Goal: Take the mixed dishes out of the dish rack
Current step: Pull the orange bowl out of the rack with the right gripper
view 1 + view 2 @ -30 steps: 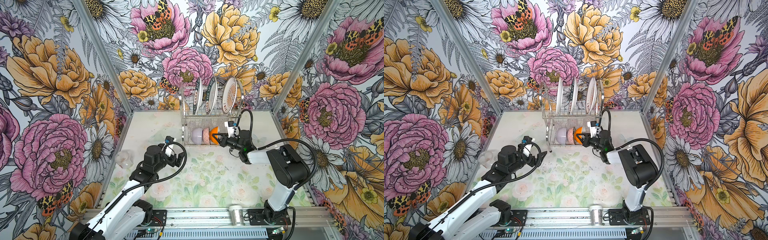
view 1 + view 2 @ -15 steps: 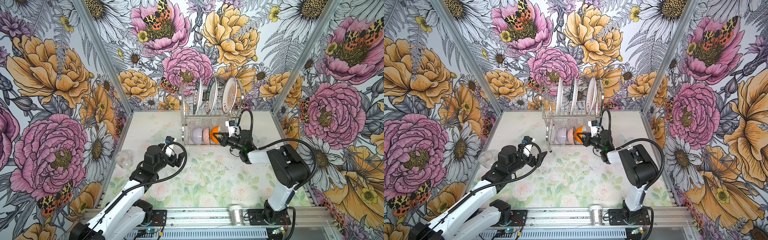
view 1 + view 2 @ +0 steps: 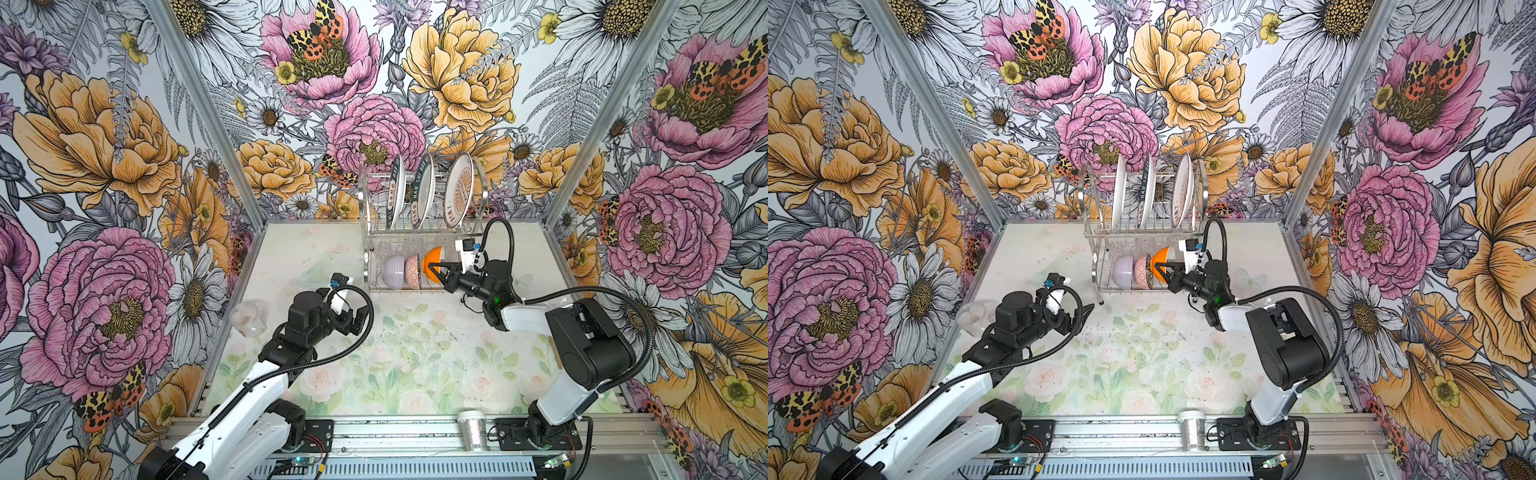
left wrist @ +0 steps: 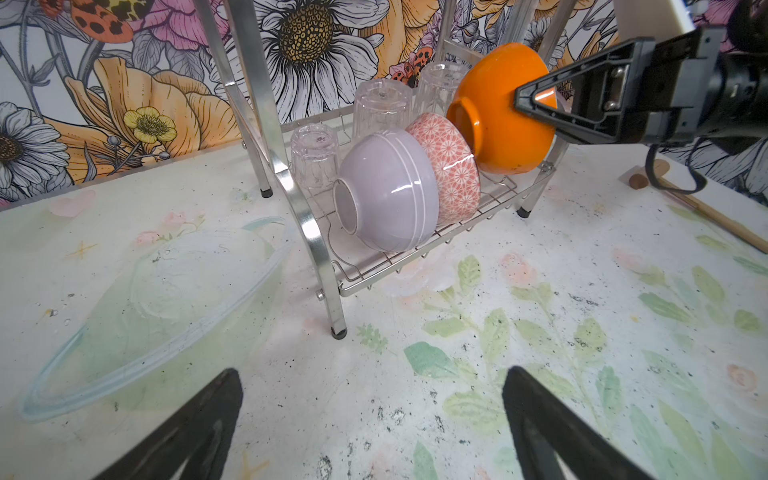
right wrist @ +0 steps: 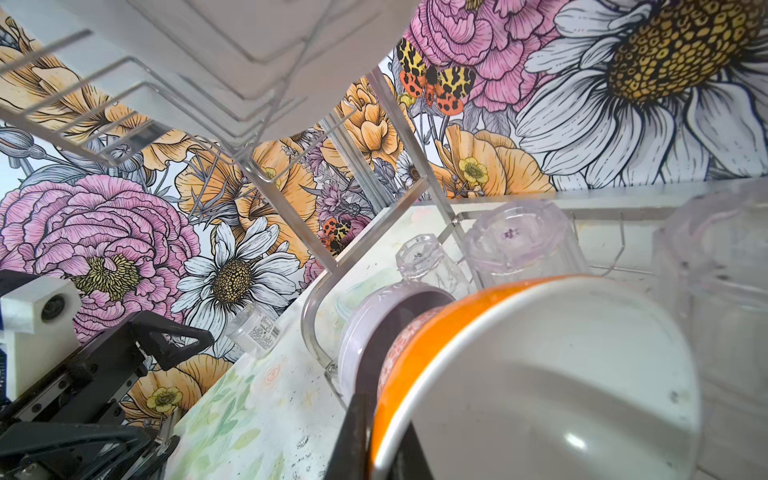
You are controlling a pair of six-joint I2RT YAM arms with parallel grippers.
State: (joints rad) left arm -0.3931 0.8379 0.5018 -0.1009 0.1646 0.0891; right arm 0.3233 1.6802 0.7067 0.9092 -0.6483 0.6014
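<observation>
Right claw clamps the rim of the orange bowl, standing on edge in the dish rack, lower shelf, at the end nearest that arm; left claw hangs open, farther off.

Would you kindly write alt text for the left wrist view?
The right end effector grips the rim of a glossy orange bowl in a chrome wire dish rack, beside a coral-patterned bowl and a lavender bowl; inverted clear glasses stand behind.

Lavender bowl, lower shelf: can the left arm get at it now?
Probably yes: the open left gripper faces the lavender bowl at the dish rack's near end; its arched frame partly intrudes.
</observation>
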